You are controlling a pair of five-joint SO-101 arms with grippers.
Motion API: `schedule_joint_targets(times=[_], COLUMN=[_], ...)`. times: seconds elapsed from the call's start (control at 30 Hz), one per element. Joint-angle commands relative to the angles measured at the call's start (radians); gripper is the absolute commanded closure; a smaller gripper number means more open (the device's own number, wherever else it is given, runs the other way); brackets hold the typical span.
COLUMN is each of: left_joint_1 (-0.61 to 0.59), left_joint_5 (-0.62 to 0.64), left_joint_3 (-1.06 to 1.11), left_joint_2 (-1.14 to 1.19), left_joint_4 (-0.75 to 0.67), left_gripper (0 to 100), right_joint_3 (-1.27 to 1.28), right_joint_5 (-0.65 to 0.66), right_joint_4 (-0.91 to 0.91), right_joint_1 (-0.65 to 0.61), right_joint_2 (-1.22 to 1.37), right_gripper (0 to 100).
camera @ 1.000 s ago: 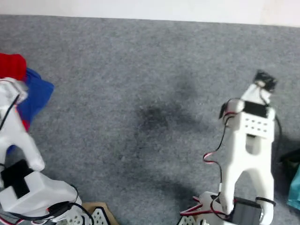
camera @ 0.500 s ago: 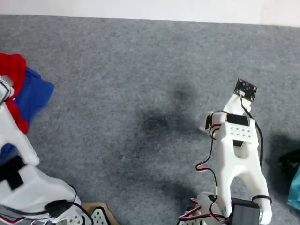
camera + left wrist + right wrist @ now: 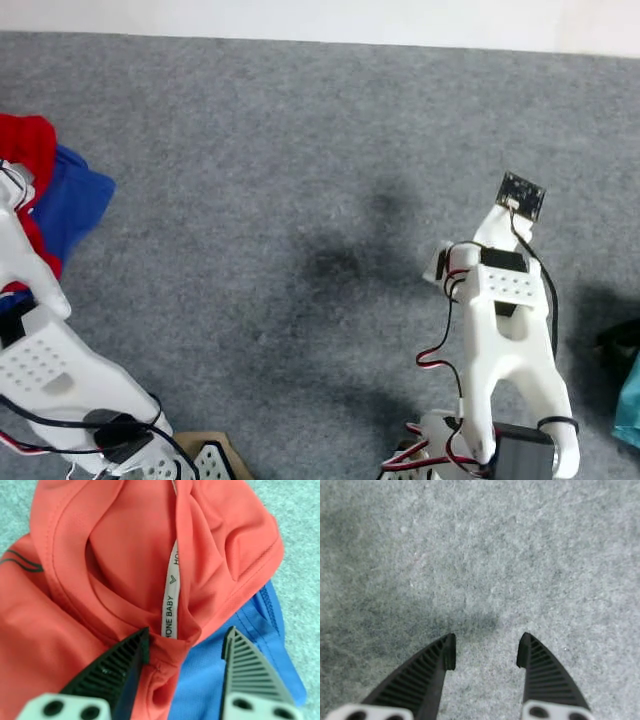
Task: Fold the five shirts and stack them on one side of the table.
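White plastic arms (image 3: 515, 320), red-black cables (image 3: 446, 315); right gripper (image 3: 486, 642) black, ribbed, pointed.

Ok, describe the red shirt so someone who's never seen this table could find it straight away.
Look at the grey table and go to its left edge, where clothes lie heaped. The red shirt sits crumpled on a blue shirt, below the open left claw. It is the only red piece there, with a white label strip inside its collar.
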Motion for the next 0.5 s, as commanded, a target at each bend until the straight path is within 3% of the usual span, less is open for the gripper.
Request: schedule_joint_targets(times=[0.0,0.07,0.17,0.47], left_joint_1=[-0.002,-0.001,-0.001,0.044], left_joint_5=[0.0,-0.002,-0.002,-0.002], left_joint_3=[-0.05,-0.05,-0.05,-0.05], left_joint_2=[0.001,0.001,0.001,-0.048], left_joint_4=[-0.017,-0.017,-0.017,0.117], left_gripper=[76,83,99,99], right_joint_3=[-0.004,-0.004,-0.004,-0.001], right_joint_5=[-0.011,-0.011,-0.011,-0.011], right_joint_4=[-0.018,-0.018,-0.018,-0.019], right_joint_1=[-0.004,-0.004,-0.004,-0.004], right_joint_2=[-0.028,-0.028,-0.028,-0.027], right_gripper=[79.6,79.6,79.6,79.6])
